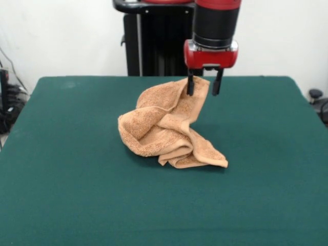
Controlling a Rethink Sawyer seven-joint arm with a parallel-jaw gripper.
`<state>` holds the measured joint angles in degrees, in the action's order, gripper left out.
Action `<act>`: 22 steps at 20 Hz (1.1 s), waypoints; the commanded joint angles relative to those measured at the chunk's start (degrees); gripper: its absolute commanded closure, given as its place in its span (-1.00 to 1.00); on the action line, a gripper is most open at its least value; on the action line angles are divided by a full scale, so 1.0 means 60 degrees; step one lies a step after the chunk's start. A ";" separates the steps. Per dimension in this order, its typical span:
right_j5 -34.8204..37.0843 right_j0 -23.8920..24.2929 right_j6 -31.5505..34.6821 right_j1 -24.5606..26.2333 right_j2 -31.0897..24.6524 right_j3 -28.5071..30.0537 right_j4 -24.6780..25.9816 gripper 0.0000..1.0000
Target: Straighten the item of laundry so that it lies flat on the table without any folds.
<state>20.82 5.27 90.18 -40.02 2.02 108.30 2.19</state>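
Note:
The orange-tan towel (166, 128) lies crumpled in a heap on the middle of the dark green table (61, 179). It has several folds, and a raised part stands up at its far right side. My gripper (204, 84) hangs straight down over that raised part. Its two black fingers (218, 83) stand apart, so it is open. The towel's top edge reaches up between them and touches the left finger. The towel's lower folds rest on the table toward the front.
The robot's black pedestal (154, 41) stands behind the table's far edge. Cables and dark equipment (7, 102) sit off the table's left side, and a dark object (315, 95) sits off its right side.

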 commanded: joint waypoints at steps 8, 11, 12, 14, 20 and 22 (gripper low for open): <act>-0.0424 -0.0659 0.1442 0.0541 -0.0621 0.0523 0.0183 -1.00; -0.0222 -0.0681 0.1405 0.0569 -0.0609 0.0410 0.0121 -1.00; -0.0168 -0.0674 0.1389 0.0574 -0.0629 0.0393 0.0100 -1.00; -0.0122 -0.0649 0.1379 0.0546 -0.0669 0.0420 0.0064 -1.00; -0.0167 -0.0604 0.1337 0.0418 -0.0632 0.0631 0.0142 -1.00; -0.0216 -0.0580 0.1327 0.0379 -0.0638 0.0719 0.0169 -1.00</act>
<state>20.79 2.39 90.18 -38.14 2.01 108.41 2.19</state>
